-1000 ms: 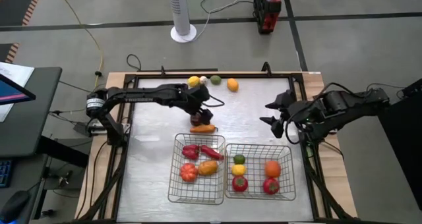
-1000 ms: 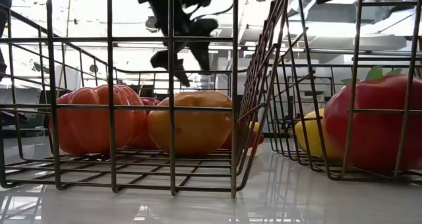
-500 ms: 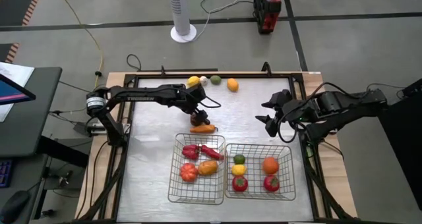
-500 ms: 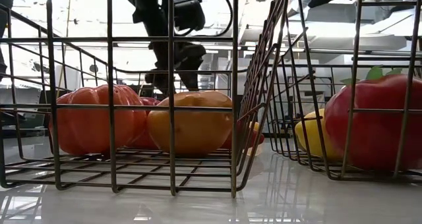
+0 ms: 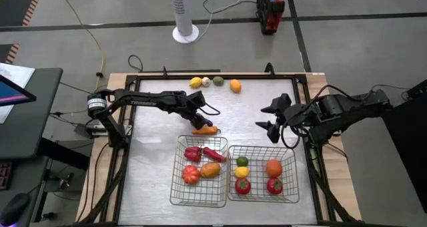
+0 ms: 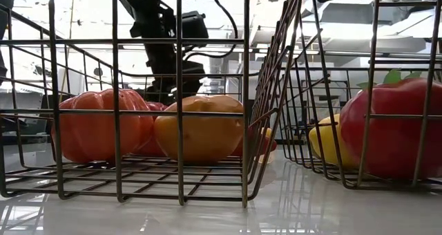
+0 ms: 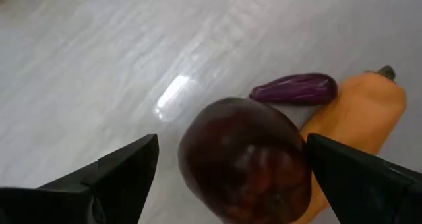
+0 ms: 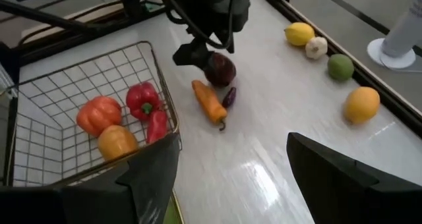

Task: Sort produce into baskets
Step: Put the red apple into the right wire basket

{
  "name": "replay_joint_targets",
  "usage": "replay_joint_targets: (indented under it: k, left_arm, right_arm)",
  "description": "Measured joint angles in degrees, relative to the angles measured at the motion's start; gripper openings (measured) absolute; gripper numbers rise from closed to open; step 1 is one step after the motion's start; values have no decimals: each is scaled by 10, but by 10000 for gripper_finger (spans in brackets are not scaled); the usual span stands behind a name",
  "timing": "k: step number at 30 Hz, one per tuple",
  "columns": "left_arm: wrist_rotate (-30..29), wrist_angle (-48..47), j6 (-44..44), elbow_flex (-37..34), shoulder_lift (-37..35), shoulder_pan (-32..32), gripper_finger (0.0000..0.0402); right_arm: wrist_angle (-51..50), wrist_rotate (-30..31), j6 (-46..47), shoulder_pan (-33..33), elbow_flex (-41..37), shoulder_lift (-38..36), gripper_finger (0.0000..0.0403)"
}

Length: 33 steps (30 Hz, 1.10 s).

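Observation:
A dark purple round piece rests on the table top next to an orange carrot-like piece and a small purple eggplant. My left gripper is open and low over the round piece, one finger on each side; I cannot tell whether they touch. From above it shows just beyond the carrot. My right gripper is open and empty, above the table beyond the right basket. The left basket holds red, orange and yellow pieces.
A yellow lemon, a whitish bulb, a green lime and a yellow-orange fruit lie along the table's far edge. The right basket holds green, yellow, orange and red pieces. Bare table lies between the carrot and my right gripper.
My left gripper has come down over the dark round piece and drawn slightly toward the table's left edge. My right gripper has drifted a little toward the table's left. The produce has stayed where it was.

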Motion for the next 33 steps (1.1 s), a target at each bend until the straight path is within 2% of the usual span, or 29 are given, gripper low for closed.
replay_joint_targets:
  k: [11,24,33]
  left_arm:
    - [4,-5,-14,-2,0,3,367]
    - [17,-20,-5,-2,0,6,253]
    - [41,12,-29,12,-14,6,249]
  right_arm:
    - [1,0,-1,23,0,0,311]
    - [1,11,-1,22,0,0,311]
    - [0,15,-4,13,0,0,311]
